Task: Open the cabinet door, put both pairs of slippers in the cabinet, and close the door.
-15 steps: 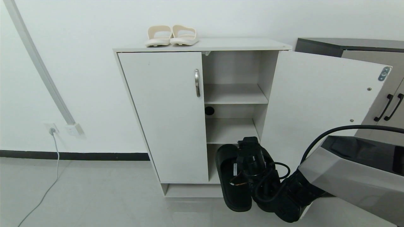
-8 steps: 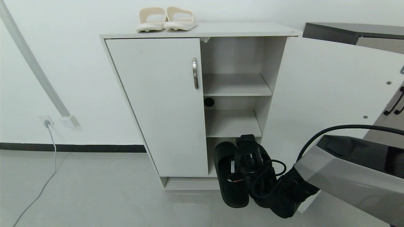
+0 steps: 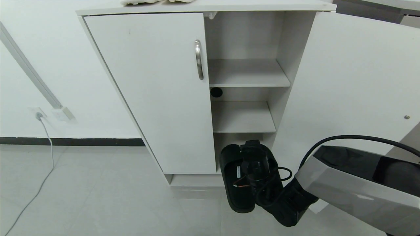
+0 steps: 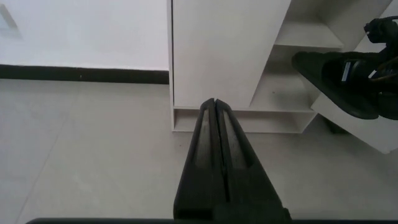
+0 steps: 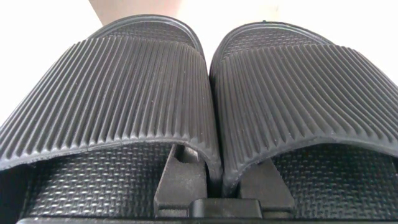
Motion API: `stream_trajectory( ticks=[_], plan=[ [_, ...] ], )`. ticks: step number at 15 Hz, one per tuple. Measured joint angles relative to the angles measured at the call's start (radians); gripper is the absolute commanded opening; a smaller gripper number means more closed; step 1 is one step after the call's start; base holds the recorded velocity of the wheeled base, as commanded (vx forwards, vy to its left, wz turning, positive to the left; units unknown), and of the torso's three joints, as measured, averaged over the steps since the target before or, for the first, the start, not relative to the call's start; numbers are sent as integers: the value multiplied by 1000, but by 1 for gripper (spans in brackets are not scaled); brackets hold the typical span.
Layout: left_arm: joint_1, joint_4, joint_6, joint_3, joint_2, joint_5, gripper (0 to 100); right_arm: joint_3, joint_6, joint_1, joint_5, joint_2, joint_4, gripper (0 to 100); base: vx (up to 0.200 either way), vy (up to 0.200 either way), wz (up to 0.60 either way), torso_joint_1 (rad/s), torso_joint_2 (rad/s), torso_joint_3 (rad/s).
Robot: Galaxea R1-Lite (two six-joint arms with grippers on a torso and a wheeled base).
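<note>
Grey floor [image 3: 82, 196] runs up to the cabinet, and my left fingers [image 4: 205, 143] hang low over it, pressed together on nothing. Next comes the shut left door [image 3: 154, 91] with its handle [image 3: 199, 59]; the cream slippers [image 3: 137, 2] lie on the cabinet top above it, not yet stowed. Right of that door, the black slippers [image 3: 234, 183] have their toes at the mouth of the bottom bay [image 3: 226, 139] and their heels out over the floor. My right fingers [image 5: 180, 180] are clamped on them, reaching under the straps where the two inner edges meet, one slipper on each side. I judge that hold thin: a toe catching the left door's edge or the shelf [image 3: 242, 116] above could twist one slipper loose. The open right door [image 3: 344, 82] stands near my arm, so a careless push might knock it.
</note>
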Motion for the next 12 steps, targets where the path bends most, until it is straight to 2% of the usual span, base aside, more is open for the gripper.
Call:
stream_trajectory(
  ticks=[4,6,9,12],
  plan=[
    [1,0,0,0,0,0,0,-2,-9,0,-7,9,-21,0,0,0,0,5,5,-192],
    [1,-1,0,0,0,0,0,12,-73,1,-26,7,-116,0,0,0,0,7,0,-85],
    [1,-1,0,0,0,0,0,42,-245,-8,-46,24,-435,0,0,0,0,0,0,0],
    [1,-1,0,0,0,0,0,51,-279,-22,-49,54,-489,0,0,0,0,0,0,0]
  ],
)
